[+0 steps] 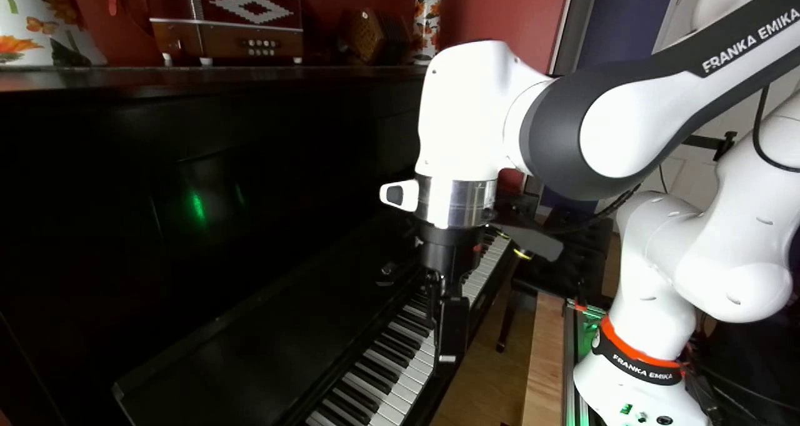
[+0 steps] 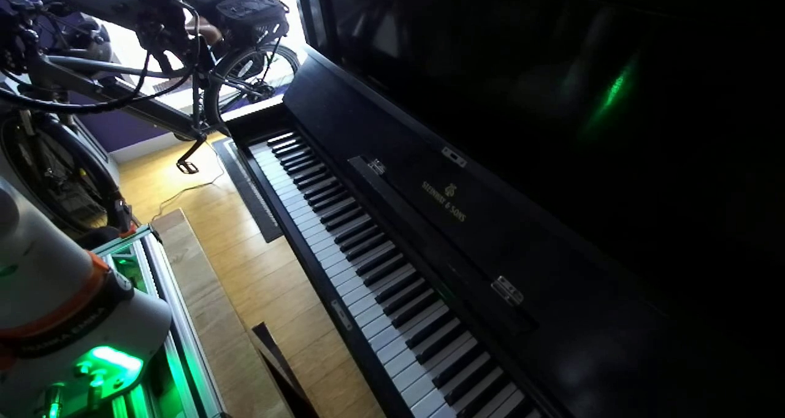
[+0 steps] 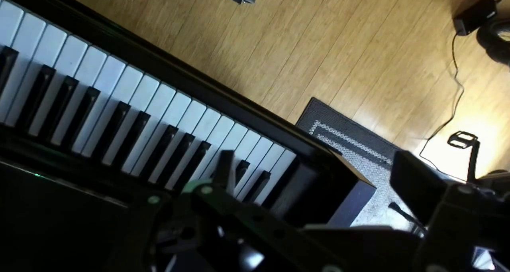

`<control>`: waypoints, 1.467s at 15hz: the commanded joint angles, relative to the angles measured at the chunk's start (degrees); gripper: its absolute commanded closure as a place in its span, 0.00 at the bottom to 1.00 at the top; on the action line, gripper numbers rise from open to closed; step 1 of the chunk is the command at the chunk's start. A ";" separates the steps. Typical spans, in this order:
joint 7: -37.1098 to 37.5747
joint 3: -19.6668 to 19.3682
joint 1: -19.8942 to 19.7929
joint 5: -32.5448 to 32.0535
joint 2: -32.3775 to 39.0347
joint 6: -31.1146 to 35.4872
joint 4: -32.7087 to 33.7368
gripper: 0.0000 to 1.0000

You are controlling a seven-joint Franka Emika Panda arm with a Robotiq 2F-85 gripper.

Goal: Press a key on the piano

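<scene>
The glossy black upright piano shows in both exterior views with its lid up. Its row of white and black keys is exposed, also in an exterior view. My gripper points down above the key row in an exterior view; whether it touches a key cannot be told there. In the wrist view my gripper is open with its fingers wide apart and nothing between them. One finger overlaps the keys near their end; the other lies over the floor beyond the piano's end block. Which key is meant cannot be told.
A wooden board and metal frame under the robot base stand beside the piano. A black bench stands farther back. A bicycle stands past the piano's end, near a mat. An accordion sits on the piano top.
</scene>
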 commanded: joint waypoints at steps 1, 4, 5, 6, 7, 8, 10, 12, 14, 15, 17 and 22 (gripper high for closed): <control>0.39 0.52 0.64 -1.11 3.44 1.71 1.68 0.00; 0.37 0.62 0.53 -1.19 6.50 2.43 3.17 0.00; 0.36 0.45 0.52 -1.19 6.08 2.39 3.14 0.00; 0.38 0.41 0.55 -1.21 5.54 2.35 3.06 0.00; 0.39 0.40 0.58 -1.22 5.13 2.34 3.01 0.00; 0.39 0.38 0.59 -1.23 4.94 2.33 2.99 0.00; -0.80 0.70 0.87 -0.77 8.06 4.79 3.30 0.00; -2.11 0.99 0.99 -0.52 11.64 8.35 3.65 0.00; -0.50 2.07 -0.04 -2.97 15.42 13.85 3.71 0.00; -0.59 2.03 -0.14 -3.59 17.29 16.05 3.89 0.00; -0.87 2.17 -0.56 -6.61 21.55 23.17 3.82 0.00; 4.44 1.46 -1.78 -15.11 30.90 33.43 4.97 0.09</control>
